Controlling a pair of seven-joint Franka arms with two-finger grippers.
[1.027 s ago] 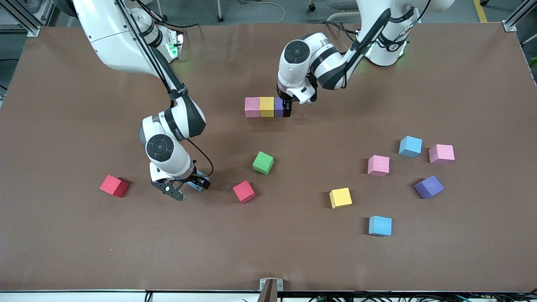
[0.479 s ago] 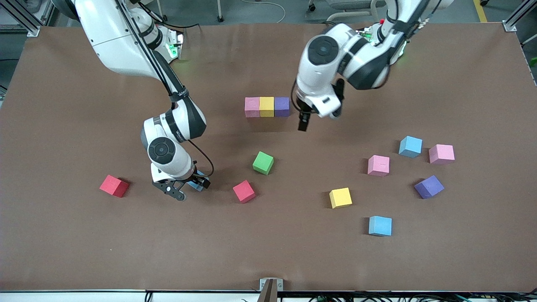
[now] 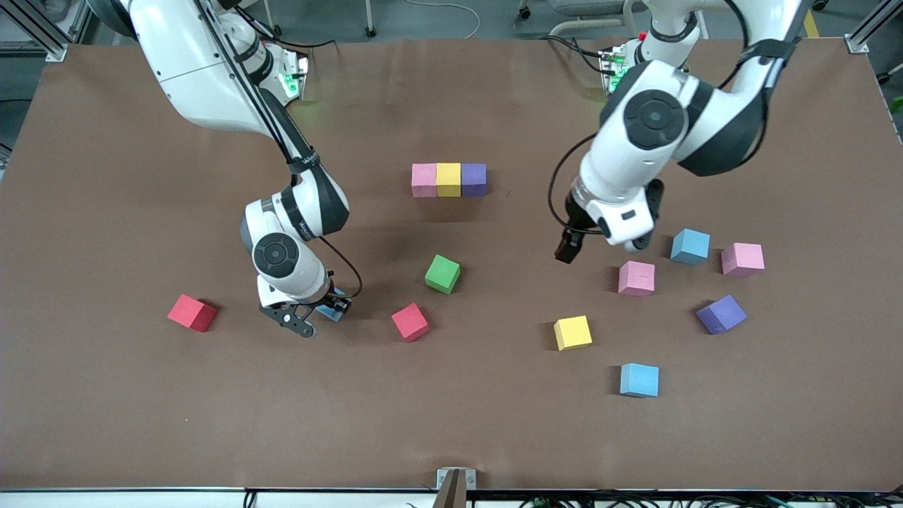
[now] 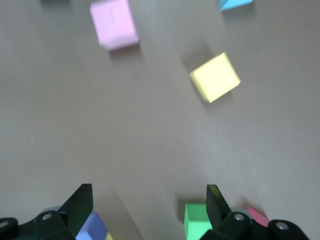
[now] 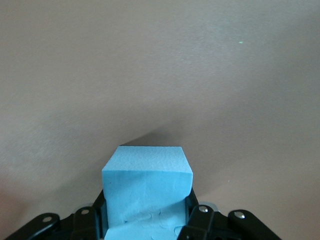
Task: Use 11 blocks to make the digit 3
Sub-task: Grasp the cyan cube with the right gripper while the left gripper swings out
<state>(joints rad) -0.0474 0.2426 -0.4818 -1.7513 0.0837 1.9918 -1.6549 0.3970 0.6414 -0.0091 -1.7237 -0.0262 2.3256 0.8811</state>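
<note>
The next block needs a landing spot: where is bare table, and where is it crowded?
Bare: under the pink-yellow-purple row, down to the green block; also the strip nearest the front camera. Crowded: around the pink block, toward the left arm's end.

Robot lab: aluminium frame posts [image 3: 42, 32] (cables too).

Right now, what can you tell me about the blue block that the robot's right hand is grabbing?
The light blue block is a small matte foam cube with crisp edges and faint creases on one face. The right hand has its two black fingers pressed against opposite sides of it. It sits low at the brown table, between the two red blocks, mostly hidden under the hand from the front.
</note>
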